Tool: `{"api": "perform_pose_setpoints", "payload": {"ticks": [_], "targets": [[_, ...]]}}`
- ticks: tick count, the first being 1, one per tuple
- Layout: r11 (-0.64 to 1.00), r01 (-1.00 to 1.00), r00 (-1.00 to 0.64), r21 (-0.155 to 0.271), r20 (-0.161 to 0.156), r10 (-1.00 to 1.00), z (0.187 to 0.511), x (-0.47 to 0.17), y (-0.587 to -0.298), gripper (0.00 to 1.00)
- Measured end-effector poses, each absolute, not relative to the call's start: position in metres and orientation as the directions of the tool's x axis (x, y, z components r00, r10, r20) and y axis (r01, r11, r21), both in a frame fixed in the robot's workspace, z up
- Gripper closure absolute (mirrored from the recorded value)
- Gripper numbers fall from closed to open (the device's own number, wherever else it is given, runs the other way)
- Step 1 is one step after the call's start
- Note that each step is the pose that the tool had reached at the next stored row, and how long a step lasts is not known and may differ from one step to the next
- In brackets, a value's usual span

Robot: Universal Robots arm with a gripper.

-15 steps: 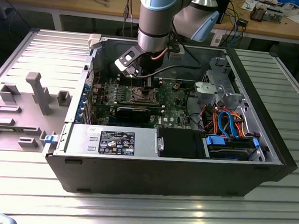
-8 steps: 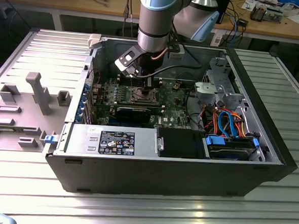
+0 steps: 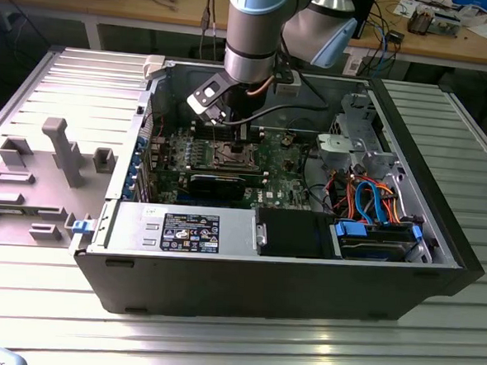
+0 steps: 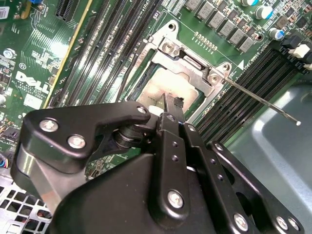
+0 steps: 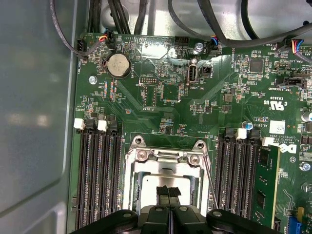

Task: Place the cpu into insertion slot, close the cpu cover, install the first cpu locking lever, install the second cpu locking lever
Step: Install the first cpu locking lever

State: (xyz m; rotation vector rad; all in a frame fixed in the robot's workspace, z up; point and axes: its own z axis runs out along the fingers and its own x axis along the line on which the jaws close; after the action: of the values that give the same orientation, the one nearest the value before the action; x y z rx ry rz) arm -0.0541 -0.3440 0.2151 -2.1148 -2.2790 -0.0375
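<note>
The cpu (image 4: 157, 87) lies flat in the insertion slot (image 3: 231, 155) on the green motherboard, its dull silver top showing. The silvery cpu cover (image 5: 130, 178) lies down around it, hinged at two screws (image 4: 171, 47). My gripper (image 5: 168, 191) hangs directly over the chip's middle, its black fingers (image 4: 176, 103) pressed together with nothing visible between them. A thin metal locking lever (image 4: 263, 102) sticks out from the socket corner over the memory slots, and a second one is seen as a lever rod (image 5: 210, 183) beside the cover. In the exterior view the gripper (image 3: 230, 125) reaches down into the open case.
Long black memory slots (image 5: 97, 180) flank the socket, with one green module (image 5: 268, 187). A coin battery (image 5: 116, 65) and cables (image 5: 229, 41) lie beyond. The case holds a black card (image 3: 217, 183), a drive cage (image 3: 358, 140) and wiring (image 3: 375, 199). A grey fixture tray (image 3: 37, 178) lies outside.
</note>
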Motion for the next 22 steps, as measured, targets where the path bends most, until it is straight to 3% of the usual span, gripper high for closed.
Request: {"api": "perform_pose_setpoints", "payload": {"ticks": [22], "targets": [[0.075,0.997,-0.075,-0.004,0.040,0.996,0.2235,-0.0540,-0.3440,0.89]]}}
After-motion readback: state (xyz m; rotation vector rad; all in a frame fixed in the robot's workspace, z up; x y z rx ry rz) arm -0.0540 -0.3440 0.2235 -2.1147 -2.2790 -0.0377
